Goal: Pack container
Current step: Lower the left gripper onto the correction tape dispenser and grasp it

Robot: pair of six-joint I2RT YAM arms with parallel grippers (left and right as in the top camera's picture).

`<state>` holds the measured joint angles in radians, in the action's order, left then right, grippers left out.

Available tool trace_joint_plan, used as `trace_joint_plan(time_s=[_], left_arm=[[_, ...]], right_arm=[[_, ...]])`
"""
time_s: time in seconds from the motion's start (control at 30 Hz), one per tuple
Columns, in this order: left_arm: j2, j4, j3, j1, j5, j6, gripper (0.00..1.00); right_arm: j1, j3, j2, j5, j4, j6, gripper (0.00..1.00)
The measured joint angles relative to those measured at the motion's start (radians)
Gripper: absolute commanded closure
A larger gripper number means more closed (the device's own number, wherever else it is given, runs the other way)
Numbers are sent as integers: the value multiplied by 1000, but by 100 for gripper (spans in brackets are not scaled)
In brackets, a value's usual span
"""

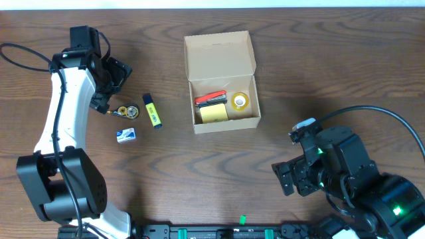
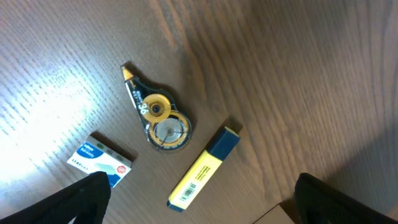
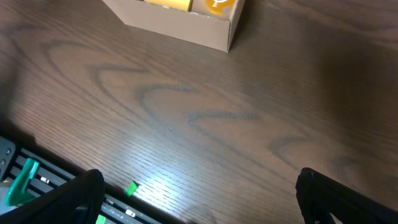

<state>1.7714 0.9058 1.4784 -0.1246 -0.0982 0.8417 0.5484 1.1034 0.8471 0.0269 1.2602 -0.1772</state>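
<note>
The tan cardboard container (image 1: 223, 118) stands open at the table's middle, flap lid up at the back; it holds a yellow pad, a red and black item and a tape roll. Its corner shows in the right wrist view (image 3: 205, 31). To its left lie a yellow highlighter (image 1: 152, 110) (image 2: 204, 168), a correction-tape dispenser (image 1: 125, 111) (image 2: 157, 117) and a small blue-and-white staples box (image 1: 126, 135) (image 2: 101, 160). My left gripper (image 1: 114, 83) (image 2: 199, 214) is open and empty above these items. My right gripper (image 1: 292, 178) (image 3: 199, 205) is open and empty at the front right.
A black rail with green clips (image 1: 239, 229) runs along the table's front edge, also visible in the right wrist view (image 3: 37, 180). The table is dark brown wood (image 1: 332, 60).
</note>
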Motion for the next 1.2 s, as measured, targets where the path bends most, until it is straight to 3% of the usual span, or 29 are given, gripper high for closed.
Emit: trace_joint_plan(time_s=[0.2, 0.3, 0.67, 0.93, 1.2], left_arm=[[0, -14, 0, 0, 0, 0, 5], [0, 3, 0, 0, 13, 5, 0], [0, 78, 0, 0, 132, 159, 4], [0, -71, -128, 0, 124, 301, 0], [0, -121, -193, 8, 124, 400, 0]], right_arm=[[0, 0, 0, 0, 0, 0, 1], [0, 0, 0, 0, 0, 0, 1], [0, 0, 0, 0, 0, 0, 1], [0, 0, 0, 0, 0, 0, 1], [0, 0, 0, 0, 0, 0, 1]])
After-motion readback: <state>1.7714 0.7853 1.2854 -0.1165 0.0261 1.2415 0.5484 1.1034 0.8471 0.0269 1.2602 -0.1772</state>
